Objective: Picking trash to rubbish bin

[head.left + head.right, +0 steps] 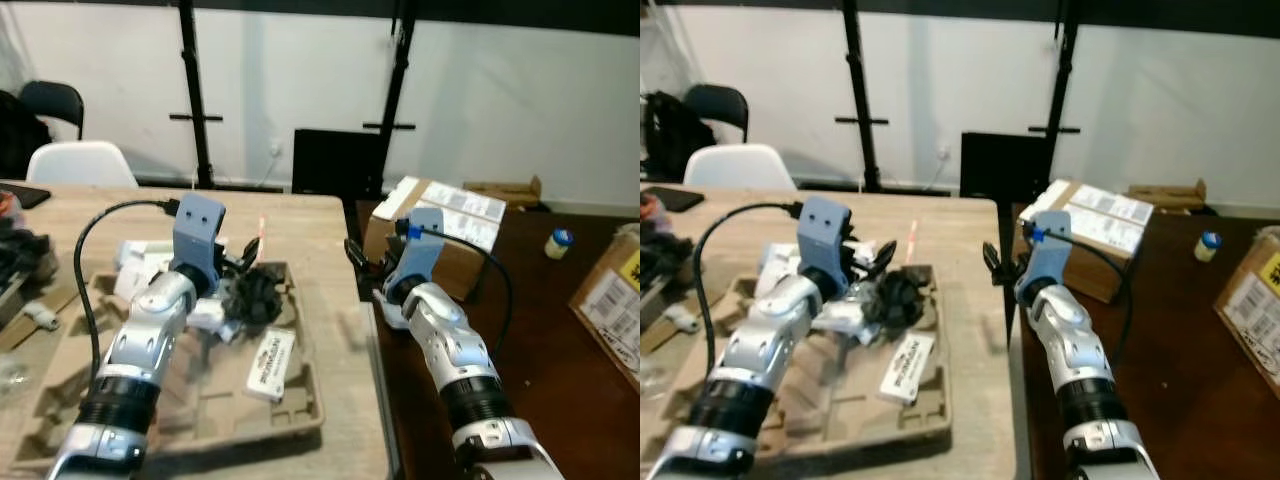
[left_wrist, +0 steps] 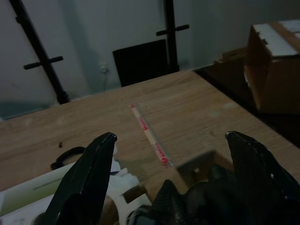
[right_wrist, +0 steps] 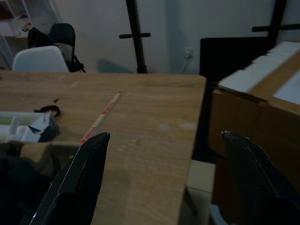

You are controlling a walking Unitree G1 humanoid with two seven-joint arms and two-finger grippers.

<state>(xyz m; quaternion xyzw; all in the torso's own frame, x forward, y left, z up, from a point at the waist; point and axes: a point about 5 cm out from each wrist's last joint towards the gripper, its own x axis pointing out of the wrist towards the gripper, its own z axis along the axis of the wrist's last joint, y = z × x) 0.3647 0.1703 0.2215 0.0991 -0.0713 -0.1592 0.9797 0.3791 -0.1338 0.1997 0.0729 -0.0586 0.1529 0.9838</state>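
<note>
Left gripper (image 2: 171, 176) is hovering, fingers spread wide, over crumpled black trash (image 1: 255, 295) sitting in a moulded cardboard tray (image 1: 300, 400). Right gripper (image 3: 164, 180) is likewise gaping over the wooden table (image 1: 310, 225) edge. Beside the trash, a white label (image 1: 270, 362) is showing unreadable print.

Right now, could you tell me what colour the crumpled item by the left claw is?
The crumpled item is black, clearest in the left eye view.
</note>
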